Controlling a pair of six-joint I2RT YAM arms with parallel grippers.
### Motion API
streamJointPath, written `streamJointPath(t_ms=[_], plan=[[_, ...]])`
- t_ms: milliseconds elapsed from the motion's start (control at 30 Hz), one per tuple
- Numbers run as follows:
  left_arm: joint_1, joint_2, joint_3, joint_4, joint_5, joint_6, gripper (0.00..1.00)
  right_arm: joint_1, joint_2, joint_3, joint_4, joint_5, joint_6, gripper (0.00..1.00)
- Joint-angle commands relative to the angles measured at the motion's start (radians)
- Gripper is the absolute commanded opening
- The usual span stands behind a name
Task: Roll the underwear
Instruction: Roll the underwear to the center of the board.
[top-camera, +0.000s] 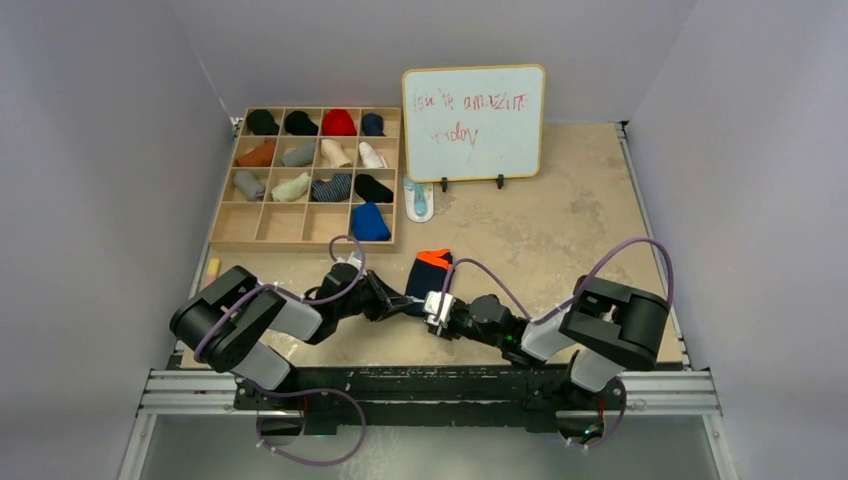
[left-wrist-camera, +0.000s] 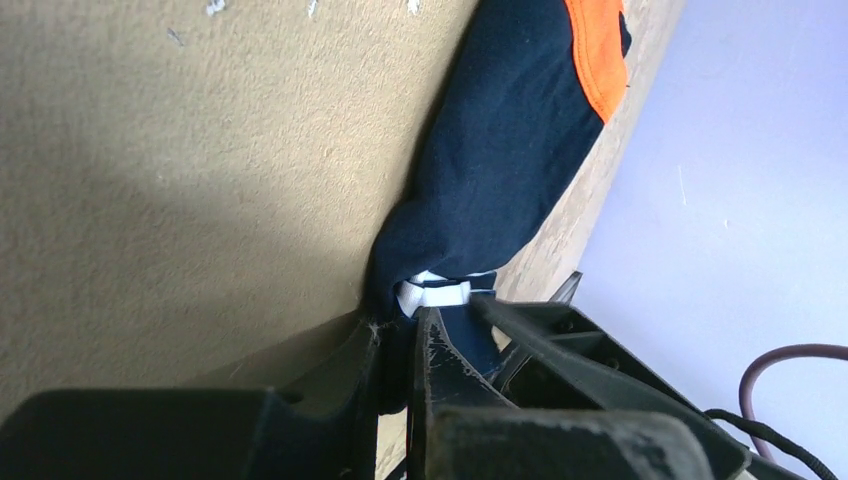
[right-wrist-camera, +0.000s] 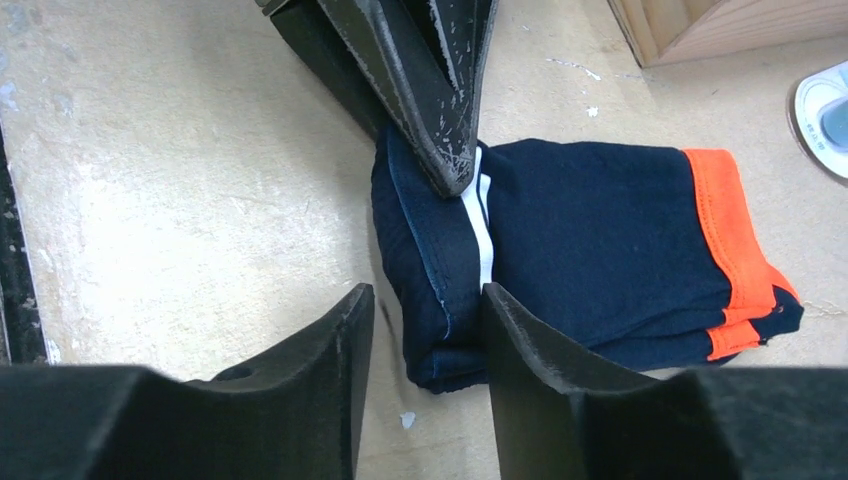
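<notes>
The navy underwear with orange trim lies on the table between the two arms, folded into a long bundle with its near end partly rolled. My left gripper is shut on that rolled end, pinching navy fabric and a white stripe. In the right wrist view the underwear stretches to the right, and the left arm's fingers press on the roll from above. My right gripper is open and straddles the corner of the roll. Its right finger touches the cloth, its left finger stands apart. Grey rolled garments are in view in the tray.
A wooden compartment tray holding several rolled garments sits at the back left. A small whiteboard stands behind, with a white and blue object at its foot. A yellow item lies by the tray's near corner.
</notes>
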Motion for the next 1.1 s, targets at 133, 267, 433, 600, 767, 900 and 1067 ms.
streamJointPath(t_ms=[133,267,433,600,767,900,1067], plan=[[0.001,-0.050,0.057,-0.238,-0.080,0.085,0.00,0.014,-0.160,0.063,-0.279,-0.007,-0.225,0.61],[0.000,-0.065,0.091,-0.295,-0.069,0.087,0.00,0.050,-0.189,0.089,-0.338,0.042,-0.368,0.61],[0.000,-0.066,0.113,-0.337,-0.056,0.089,0.00,0.073,-0.128,0.136,-0.369,0.027,-0.458,0.59],[0.001,-0.074,0.125,-0.367,-0.048,0.095,0.00,0.082,-0.014,0.166,-0.316,0.134,-0.456,0.42],[0.000,-0.111,0.115,-0.395,-0.059,0.088,0.00,0.082,0.006,0.144,-0.252,0.152,-0.384,0.07],[0.002,-0.133,0.109,-0.408,-0.065,0.096,0.10,0.072,-0.040,0.136,-0.294,-0.026,-0.237,0.00],[0.005,-0.268,0.065,-0.447,-0.122,0.096,0.45,-0.084,-0.063,0.140,-0.246,-0.387,0.015,0.00]])
